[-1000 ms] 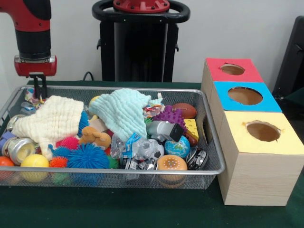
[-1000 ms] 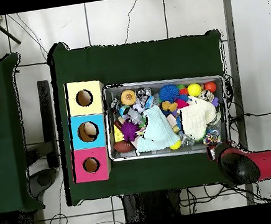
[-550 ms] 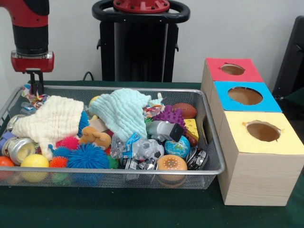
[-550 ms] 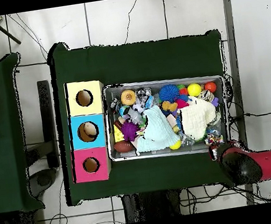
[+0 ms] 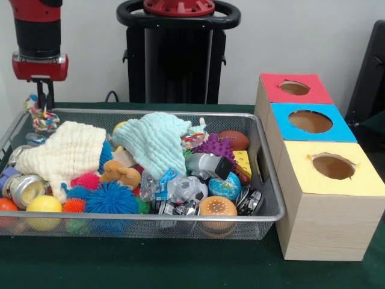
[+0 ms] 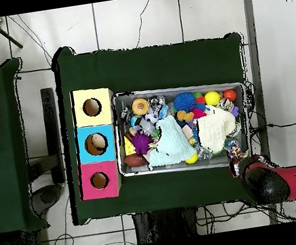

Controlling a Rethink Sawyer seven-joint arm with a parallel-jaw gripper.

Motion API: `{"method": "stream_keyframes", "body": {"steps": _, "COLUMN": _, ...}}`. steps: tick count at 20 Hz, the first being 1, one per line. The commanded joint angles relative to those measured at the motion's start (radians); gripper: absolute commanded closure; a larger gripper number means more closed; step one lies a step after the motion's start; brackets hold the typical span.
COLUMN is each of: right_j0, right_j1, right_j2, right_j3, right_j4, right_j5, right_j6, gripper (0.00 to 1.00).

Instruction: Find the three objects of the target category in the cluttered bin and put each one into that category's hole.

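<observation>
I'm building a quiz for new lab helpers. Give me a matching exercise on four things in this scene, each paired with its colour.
Things:
1. cloth under the pincer
2. middle box top
3. spiky ball at the bin's front
4. cloth in the bin's middle

Colours:
A. deep blue
B. cream
C. pale mint
D. sky blue with a round hole

Pairs: 1-B, 2-D, 3-A, 4-C

The bin (image 5: 264, 180) is silvery wire mesh with a smooth metal rim. Inside it, the cream cloth (image 5: 66, 150) and the pale blue cloth (image 5: 156, 141) are soft, crinkled woven fabric. Near the bin's front wall, the blue ball (image 5: 111, 198) is rubbery and spiky. Beside the bin, the boxes (image 5: 319, 229) are matt pale wood with matt coloured paper tops.
</observation>
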Motion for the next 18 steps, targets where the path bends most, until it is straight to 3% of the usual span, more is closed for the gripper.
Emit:
{"method": "stream_keyframes", "body": {"steps": 1, "right_j0": 0.010, "right_j1": -0.092, "right_j2": 0.035, "right_j3": 0.091, "right_j4": 0.073, "right_j5": 0.126, "right_j6": -0.132, "gripper": 1.00}}
{"method": "stream_keyframes", "body": {"steps": 13, "right_j0": 0.000, "right_j1": -0.154, "right_j2": 0.052, "right_j3": 0.134, "right_j4": 0.134, "right_j5": 0.154, "right_j6": -0.154, "gripper": 1.00}}
{"method": "stream_keyframes", "body": {"steps": 18, "right_j0": -0.006, "right_j1": -0.190, "right_j2": 0.094, "right_j3": 0.153, "right_j4": 0.202, "right_j5": 0.178, "right_j6": -0.169, "gripper": 1.00}}
